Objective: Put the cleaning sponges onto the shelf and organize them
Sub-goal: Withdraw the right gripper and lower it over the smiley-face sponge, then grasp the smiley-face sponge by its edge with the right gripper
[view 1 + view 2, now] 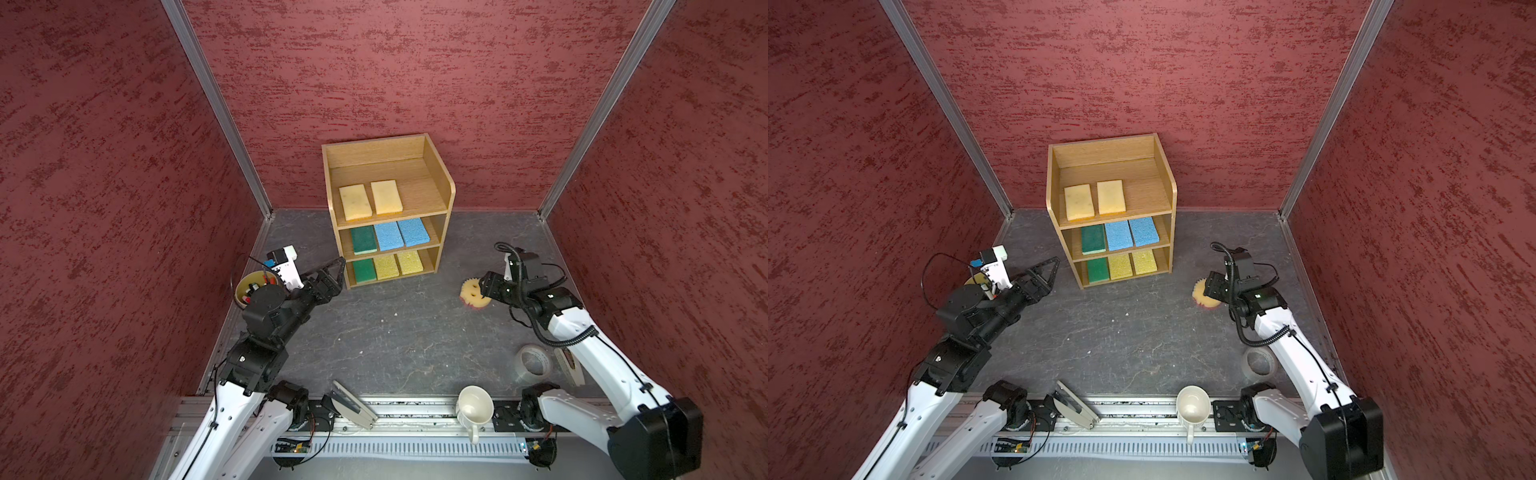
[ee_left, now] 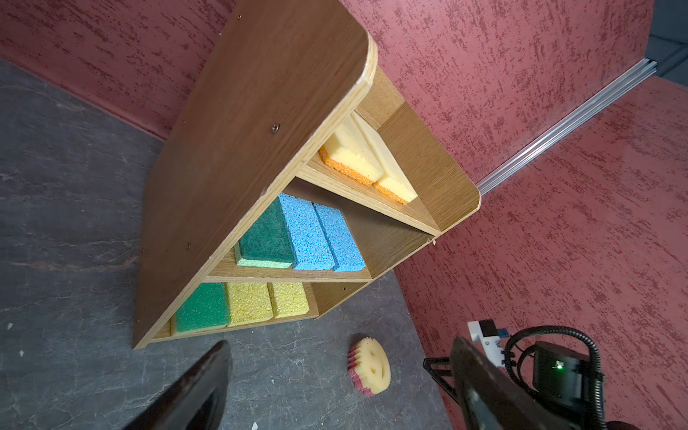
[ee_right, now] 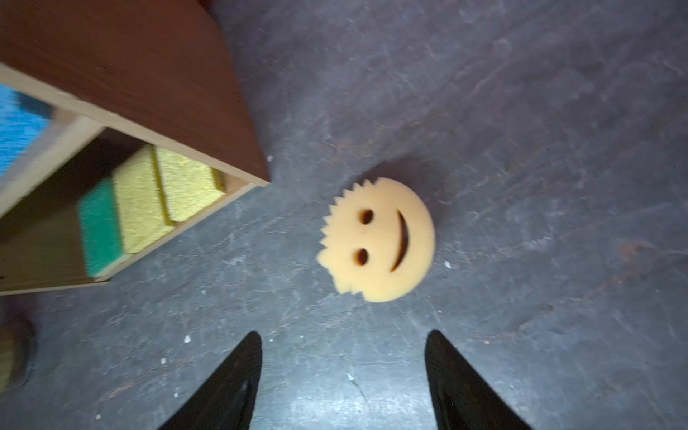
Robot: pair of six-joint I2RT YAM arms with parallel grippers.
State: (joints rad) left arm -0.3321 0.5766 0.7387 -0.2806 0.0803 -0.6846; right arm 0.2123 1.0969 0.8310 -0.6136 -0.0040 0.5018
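Right wrist view: round, jagged-edged foam smiley sponge (image 3: pixel 378 240) lies on the dark veined surface (image 3: pixel 521 149) beside the oak shelf (image 3: pixel 149 74), before the right gripper (image 3: pixel 343 333), its jaws parted and empty; left gripper (image 2: pixel 340 340) gapes too; mottled red walls (image 1: pixel 415 83).

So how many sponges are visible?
9: two tan sponges on the shelf's top tier; green sponge, two blue sponges on the middle; second green sponge, two yellow sponges on the bottom; smiley sponge on the table.

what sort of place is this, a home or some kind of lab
Probably a robot test cell, not a home: left arm and right arm based on an aluminium rail, red panels boxing in a small grey tabletop, a wooden shelf staged inside.
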